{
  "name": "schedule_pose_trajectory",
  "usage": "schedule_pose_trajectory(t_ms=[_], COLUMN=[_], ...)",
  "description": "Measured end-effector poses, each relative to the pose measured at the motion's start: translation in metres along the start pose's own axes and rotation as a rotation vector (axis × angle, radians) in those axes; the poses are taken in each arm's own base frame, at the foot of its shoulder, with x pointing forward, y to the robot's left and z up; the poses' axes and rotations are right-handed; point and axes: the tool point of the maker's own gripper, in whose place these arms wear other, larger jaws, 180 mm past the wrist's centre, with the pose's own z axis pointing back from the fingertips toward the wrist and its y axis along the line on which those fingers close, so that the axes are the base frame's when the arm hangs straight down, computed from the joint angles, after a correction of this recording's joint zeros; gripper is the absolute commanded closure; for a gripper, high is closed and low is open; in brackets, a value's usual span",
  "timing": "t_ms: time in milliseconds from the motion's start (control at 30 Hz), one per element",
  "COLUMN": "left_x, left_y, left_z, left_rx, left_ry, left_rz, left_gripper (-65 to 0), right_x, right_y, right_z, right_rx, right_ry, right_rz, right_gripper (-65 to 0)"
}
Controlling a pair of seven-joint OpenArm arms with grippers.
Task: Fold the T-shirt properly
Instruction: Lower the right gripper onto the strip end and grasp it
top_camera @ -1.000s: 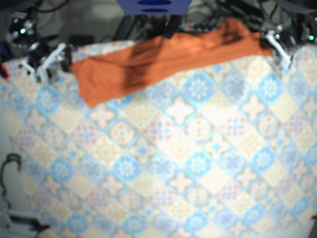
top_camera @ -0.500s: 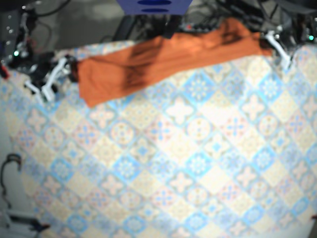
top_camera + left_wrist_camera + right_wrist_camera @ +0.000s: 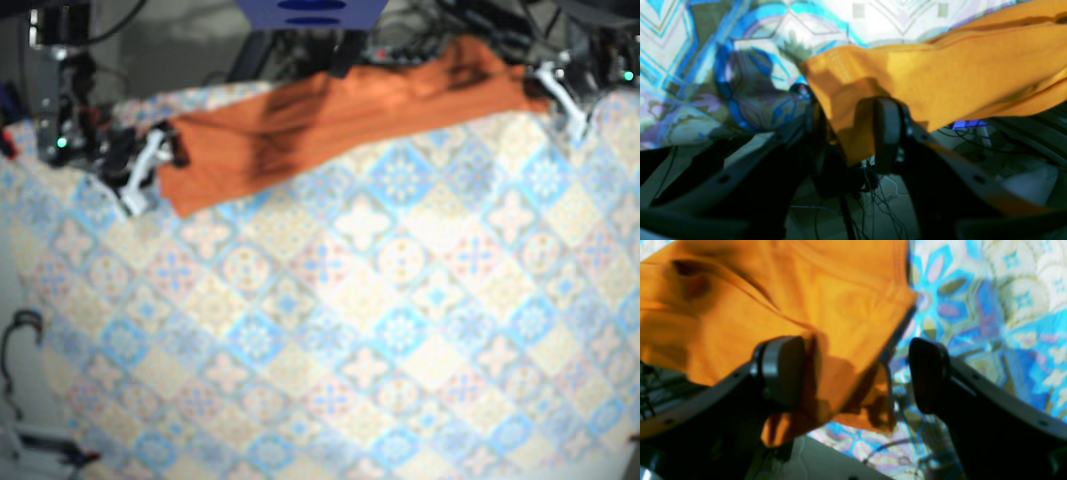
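Note:
The orange T-shirt point(image 3: 330, 115) lies as a long folded band along the table's far edge, slanting from lower left to upper right. My left gripper point(image 3: 555, 95) is at its right end. In the left wrist view that gripper point(image 3: 846, 126) is part open around a corner of the shirt point(image 3: 940, 73), which hangs over the table's edge. My right gripper point(image 3: 145, 175) is at the shirt's left end. In the right wrist view it point(image 3: 857, 370) stands open, and the shirt's corner point(image 3: 806, 290) lies between the fingers, against the left pad point(image 3: 783, 370).
A tablecloth point(image 3: 380, 300) with blue and beige tiles covers the table. A blue object point(image 3: 310, 12) sits beyond the far edge. Dark cables point(image 3: 20, 340) hang off the left side. Below the far edge are floor and wires point(image 3: 873, 200).
My right gripper has moved right and toward the near side, up to the shirt's left end. That end has shifted slightly right. The left gripper has stayed in place.

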Motion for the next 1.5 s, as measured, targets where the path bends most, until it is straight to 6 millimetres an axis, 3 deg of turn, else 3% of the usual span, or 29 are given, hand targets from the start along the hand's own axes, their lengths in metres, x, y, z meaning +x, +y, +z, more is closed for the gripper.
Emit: schedule_pose_trajectory(t_ms=[333,467,667,1000,1267,1500], left_x=[0.001,0.0,0.001,0.001,0.001,-0.001], left_y=[0.001,0.001,0.001,0.001,0.001,0.001], left_z=[0.0,0.0,0.001,0.001,0.001,0.001], left_rx=[0.002,0.002,0.002,0.003,0.003,-0.001], left_ry=[-0.002,-0.001,-0.003,-0.001,0.0,-0.007], left_rz=[0.001,0.001,0.001,-0.001,-0.001,0.003], left_gripper=[-23.4,-23.4,-23.4,-23.4,-23.4,-23.4], right_x=[-0.008,-0.011,-0.007,0.007,0.029,0.026], right_y=[0.003,0.012,0.024,0.022,0.01,-0.008], right_z=[-0.016,-0.021,-0.031,-0.037,-0.035,-0.037], right_rx=[0.035,0.058,0.098,0.101,0.074,0.007], right_ry=[0.04,0.057,0.078,0.079,0.05,0.097], right_rz=[-0.016,0.002,0.036,0.057,0.071,0.111], right_gripper=[-44.7,-33.5,-11.3,-2.6,-2.4,-2.4])
